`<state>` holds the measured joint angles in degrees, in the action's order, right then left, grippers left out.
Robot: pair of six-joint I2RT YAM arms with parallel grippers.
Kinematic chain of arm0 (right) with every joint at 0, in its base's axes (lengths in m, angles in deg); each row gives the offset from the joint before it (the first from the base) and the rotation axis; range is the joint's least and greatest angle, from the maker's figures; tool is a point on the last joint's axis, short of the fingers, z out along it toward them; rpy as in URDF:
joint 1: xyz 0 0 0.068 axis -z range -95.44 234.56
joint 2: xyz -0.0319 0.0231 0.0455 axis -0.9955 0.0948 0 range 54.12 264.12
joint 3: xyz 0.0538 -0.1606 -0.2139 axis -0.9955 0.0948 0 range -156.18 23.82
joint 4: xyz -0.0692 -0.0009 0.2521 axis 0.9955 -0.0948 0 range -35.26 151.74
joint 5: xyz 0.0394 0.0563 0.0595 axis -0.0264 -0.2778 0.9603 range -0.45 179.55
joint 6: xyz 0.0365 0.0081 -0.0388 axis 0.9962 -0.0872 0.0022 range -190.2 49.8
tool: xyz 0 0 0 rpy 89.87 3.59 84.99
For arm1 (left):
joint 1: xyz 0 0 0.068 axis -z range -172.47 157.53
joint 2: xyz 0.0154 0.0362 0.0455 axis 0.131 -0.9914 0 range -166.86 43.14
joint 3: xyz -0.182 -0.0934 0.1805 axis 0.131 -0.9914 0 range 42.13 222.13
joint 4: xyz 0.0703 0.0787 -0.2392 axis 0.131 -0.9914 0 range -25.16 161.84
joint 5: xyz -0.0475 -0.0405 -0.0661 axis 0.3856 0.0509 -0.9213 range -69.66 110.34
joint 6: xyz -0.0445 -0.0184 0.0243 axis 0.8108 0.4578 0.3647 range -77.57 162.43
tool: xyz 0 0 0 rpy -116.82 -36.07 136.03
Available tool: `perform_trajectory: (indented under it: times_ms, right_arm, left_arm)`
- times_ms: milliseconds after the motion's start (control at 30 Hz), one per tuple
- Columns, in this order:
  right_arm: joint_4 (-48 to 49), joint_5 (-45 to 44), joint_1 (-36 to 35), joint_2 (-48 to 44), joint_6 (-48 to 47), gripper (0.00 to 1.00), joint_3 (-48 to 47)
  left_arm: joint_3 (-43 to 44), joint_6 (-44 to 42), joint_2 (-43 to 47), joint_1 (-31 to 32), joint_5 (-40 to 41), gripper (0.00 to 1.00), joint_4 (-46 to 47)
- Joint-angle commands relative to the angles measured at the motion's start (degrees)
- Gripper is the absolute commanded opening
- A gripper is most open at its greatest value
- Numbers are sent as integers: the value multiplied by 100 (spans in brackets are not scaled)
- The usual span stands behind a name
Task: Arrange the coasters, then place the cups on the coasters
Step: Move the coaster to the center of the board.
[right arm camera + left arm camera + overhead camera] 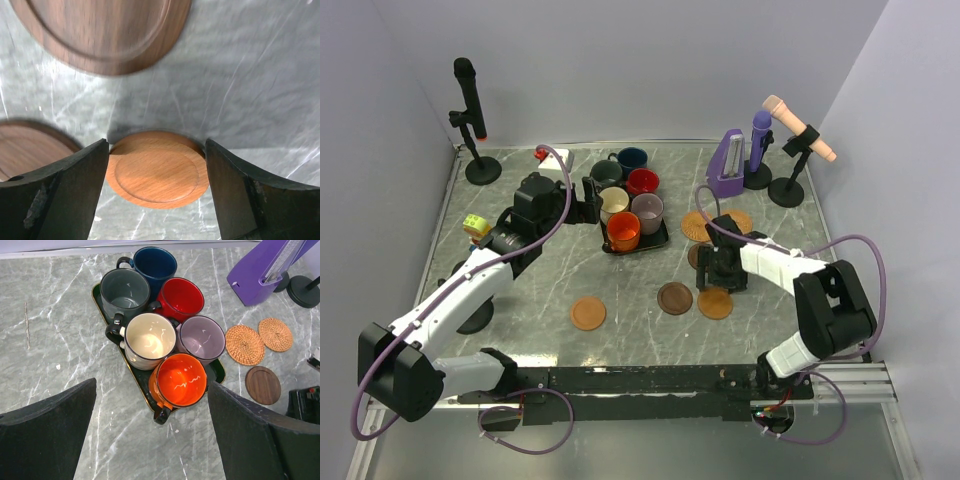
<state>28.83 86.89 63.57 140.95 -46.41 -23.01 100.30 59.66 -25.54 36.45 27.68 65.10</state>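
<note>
Six cups stand packed on a black tray (642,247); orange (181,380), cream (150,340) and mauve (201,337) ones are nearest. My left gripper (590,203) hovers open just left of the tray, well above the height of the cups. My right gripper (156,145) is shut on a light wooden coaster (157,170), touching both its edges, low over the table. Dark brown coasters (100,35) (27,147) lie beyond and left of it. Another light wooden coaster (588,313) and a dark one (675,298) lie mid-table. Two woven coasters (244,344) (275,334) sit right of the tray.
A purple wedge-shaped object (727,165) and two microphone stands (798,150) stand at the back right. A black microphone stand (472,125) is at the back left. A small yellow-green toy (475,228) sits by the left arm. Walls enclose the table.
</note>
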Motion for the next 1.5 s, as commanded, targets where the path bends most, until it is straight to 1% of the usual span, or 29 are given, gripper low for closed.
perform_trajectory:
  times_ms: [0,200,367,500,567,733,833,933,1167,1300,1367,1467]
  right_arm:
    - [-313,20,-229,-341,380,82,305]
    - [-331,37,-554,-342,591,75,543]
    - [-357,63,-932,-359,837,74,666]
    - [-567,55,-1161,-500,969,74,605]
    - [-743,20,-1275,-631,1013,76,508]
    - [-1051,-130,-1320,-1088,1005,86,87]
    - [-981,-217,-1328,-1151,926,87,-150]
    - [-814,-253,-1337,-1002,838,86,-326]
    - [-393,-200,-1337,-378,724,80,-590]
    - [-217,-156,-1337,-9,662,74,-617]
    - [-225,-261,-1328,150,644,72,-634]
    - [-321,-384,-1258,352,627,71,-635]
  left_arm:
    - [63,26,180,16,-65,97,147]
    - [63,17,171,16,-57,97,147]
    - [63,8,145,16,-30,97,147]
    - [54,17,119,8,-39,97,156]
    - [63,8,101,16,-21,97,138]
    - [71,-1,118,16,-21,96,138]
    - [63,-10,110,8,5,97,138]
    - [54,-18,119,16,31,97,138]
    - [71,-36,92,16,31,97,138]
    - [71,-36,92,16,23,97,138]
    - [71,-36,75,16,22,97,138]
    - [71,-36,66,16,40,97,129]
